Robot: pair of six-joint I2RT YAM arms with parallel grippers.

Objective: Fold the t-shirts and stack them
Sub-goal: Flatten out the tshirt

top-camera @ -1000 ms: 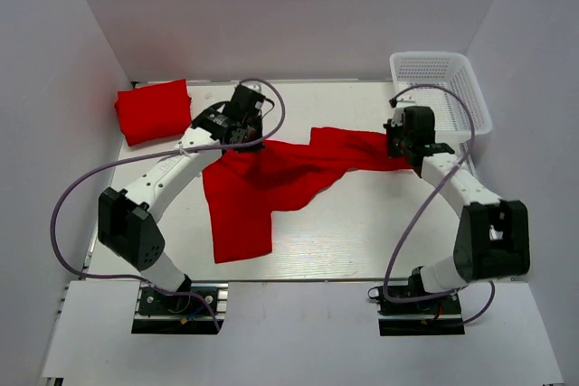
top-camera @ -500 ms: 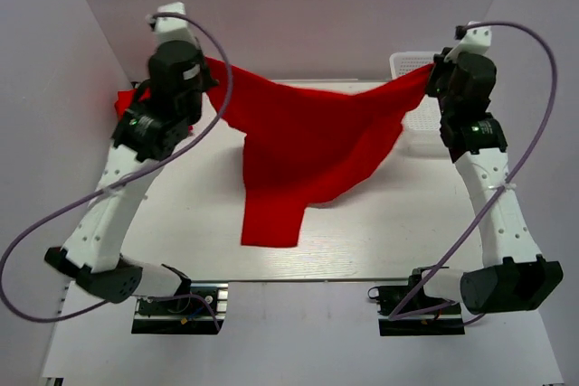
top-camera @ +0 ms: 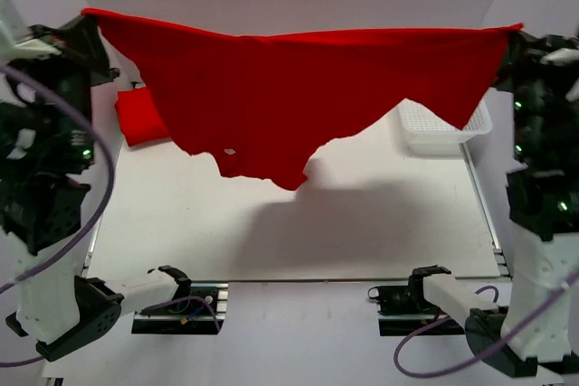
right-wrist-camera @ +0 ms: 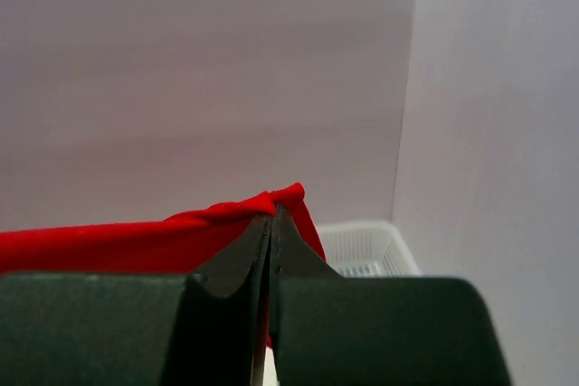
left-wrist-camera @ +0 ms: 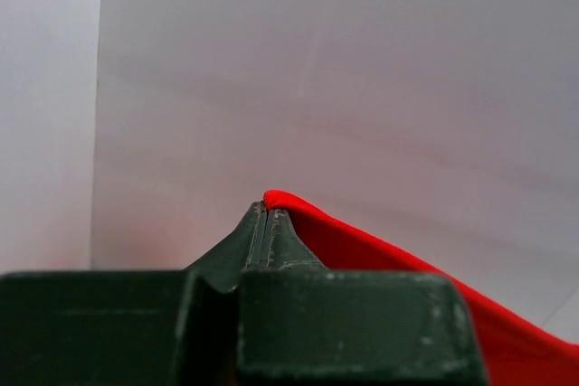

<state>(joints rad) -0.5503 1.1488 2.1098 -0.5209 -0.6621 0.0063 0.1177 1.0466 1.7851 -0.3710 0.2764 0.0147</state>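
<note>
A red t-shirt (top-camera: 289, 88) hangs spread wide in the air, high above the table. My left gripper (top-camera: 89, 15) is shut on its left corner, and my right gripper (top-camera: 516, 29) is shut on its right corner. The cloth sags in the middle and its lowest point hangs over the table's centre. In the left wrist view the jaws (left-wrist-camera: 265, 210) pinch the red cloth (left-wrist-camera: 380, 255). In the right wrist view the jaws (right-wrist-camera: 272, 210) pinch a red corner (right-wrist-camera: 181, 228). A second red t-shirt (top-camera: 140, 119) lies folded at the table's back left, partly hidden by the hanging one.
A white lattice basket (top-camera: 443, 128) stands at the back right of the table, partly behind the hanging shirt; it also shows in the right wrist view (right-wrist-camera: 362, 250). The white table (top-camera: 298, 232) lies below, with the shirt's shadow on it. Grey walls enclose the sides and back.
Both arms have risen high and spread apart, lifting the shirt off the table and stretching it wide in the air. Both grippers stay shut on its corners.
</note>
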